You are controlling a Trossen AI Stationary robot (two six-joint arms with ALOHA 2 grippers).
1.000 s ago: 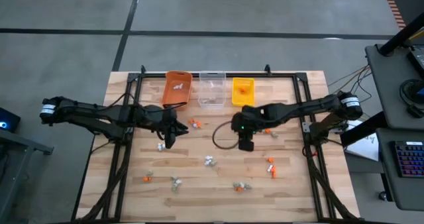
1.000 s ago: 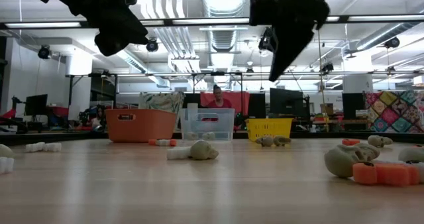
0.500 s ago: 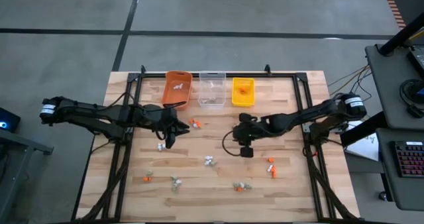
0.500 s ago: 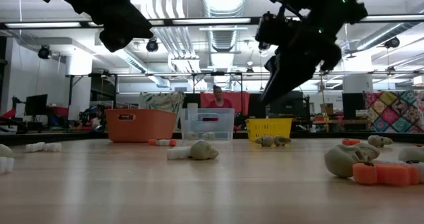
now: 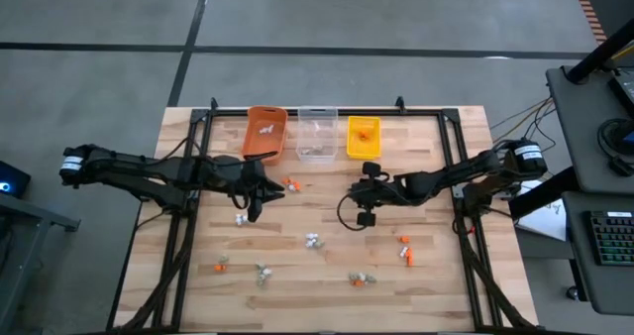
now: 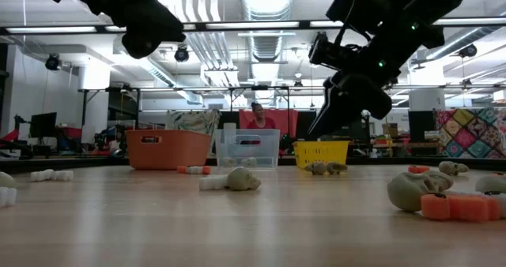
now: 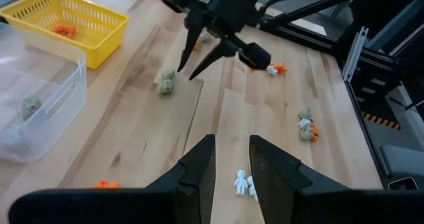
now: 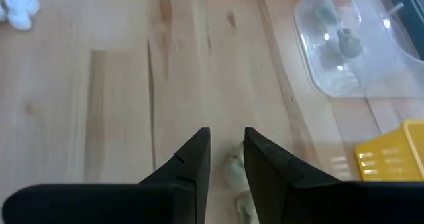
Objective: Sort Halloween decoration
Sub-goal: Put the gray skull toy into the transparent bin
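Bare planks point(image 5: 327, 211) between the arms; trinkets point(image 5: 313, 241) scattered nearer the front edge.

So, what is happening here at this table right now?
A two-arm robot is sorting tiny Halloween trinkets into three bins at the table's far edge: an orange bin, a clear bin and a yellow basket. The right gripper, fingers open and empty, hangs over a grey-tan trinket on the wood, not yet touching it. The left gripper waits in the air near the orange bin, open and empty. Many orange, white and grey-tan pieces are scattered on the table.
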